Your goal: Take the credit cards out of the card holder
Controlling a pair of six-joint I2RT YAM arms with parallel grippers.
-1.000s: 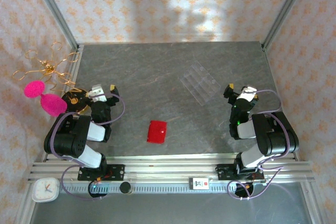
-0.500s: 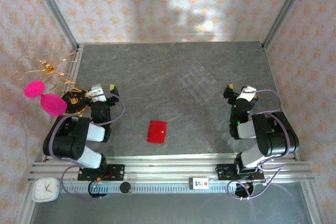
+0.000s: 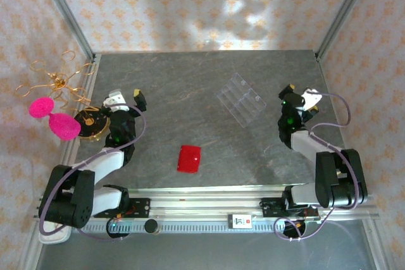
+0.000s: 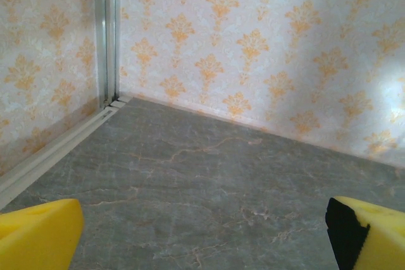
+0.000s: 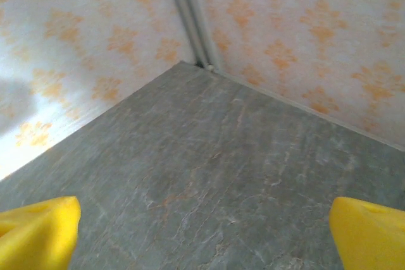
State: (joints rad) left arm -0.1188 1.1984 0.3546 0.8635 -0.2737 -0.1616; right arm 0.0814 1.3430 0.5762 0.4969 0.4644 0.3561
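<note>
One red card holder (image 3: 189, 158) lies folded shut at the table's (image 3: 177, 80) 6 o'clock, and one clear tray (image 3: 241, 98) sits at 1 o'clock. There are two grippers: the left gripper (image 3: 127, 98) at 9 and the right gripper (image 3: 301, 100) at 3, both spread wide and holding nothing. The top view gives the holder and tray. The wrist views give yellow fingertips (image 4: 38, 232) over grey stone, with wallpapered walls (image 5: 95, 23) at 12.

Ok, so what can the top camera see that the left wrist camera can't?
Top camera: the red card holder lying flat near the front of the table, the clear tray farther back, and the right end effector, open. Left wrist camera: a close look at its yellow fingertips, wide apart with nothing between them, and the corner post. Both: the left end effector, the grey table and the patterned wall.
</note>
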